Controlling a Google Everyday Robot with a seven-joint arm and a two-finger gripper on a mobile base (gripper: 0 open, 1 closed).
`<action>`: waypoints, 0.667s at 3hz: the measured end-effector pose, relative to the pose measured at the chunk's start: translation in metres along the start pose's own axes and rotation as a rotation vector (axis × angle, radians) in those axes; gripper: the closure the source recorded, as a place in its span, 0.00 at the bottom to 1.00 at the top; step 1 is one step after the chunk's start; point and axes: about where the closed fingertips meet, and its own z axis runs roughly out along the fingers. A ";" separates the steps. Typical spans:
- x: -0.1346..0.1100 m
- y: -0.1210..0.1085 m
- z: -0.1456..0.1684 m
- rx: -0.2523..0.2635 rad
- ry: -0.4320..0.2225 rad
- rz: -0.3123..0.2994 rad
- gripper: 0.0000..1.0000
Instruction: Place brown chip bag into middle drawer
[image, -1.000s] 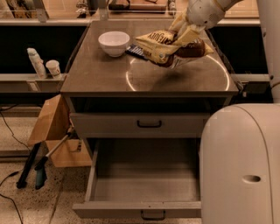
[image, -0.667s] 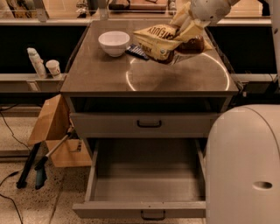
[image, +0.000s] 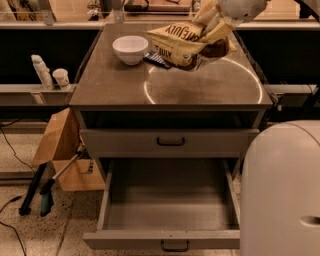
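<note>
The brown chip bag (image: 182, 44), tan-yellow with a dark brown panel, hangs tilted in the air above the back of the cabinet top (image: 200, 90). My gripper (image: 216, 29) comes down from the upper right and is shut on the bag's right end. The middle drawer (image: 170, 210) is pulled out wide at the bottom of the cabinet, with nothing showing inside it. Its small dark handle (image: 175, 246) sits centred on the front. The drawer front above it (image: 170, 142) is pushed in.
A white bowl (image: 130, 48) stands at the back left of the top, with a dark blue packet (image: 156, 59) beside it under the bag. My white base (image: 282, 190) fills the lower right. A cardboard box (image: 65, 155) and tools lie on the floor at left.
The gripper has lifted the chip bag higher off the cabinet top and carried it slightly to the left; the bag now hangs clear of the surface.
</note>
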 end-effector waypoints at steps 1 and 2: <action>-0.003 0.011 -0.007 -0.007 -0.028 -0.007 1.00; -0.003 0.025 -0.013 -0.020 -0.040 0.005 1.00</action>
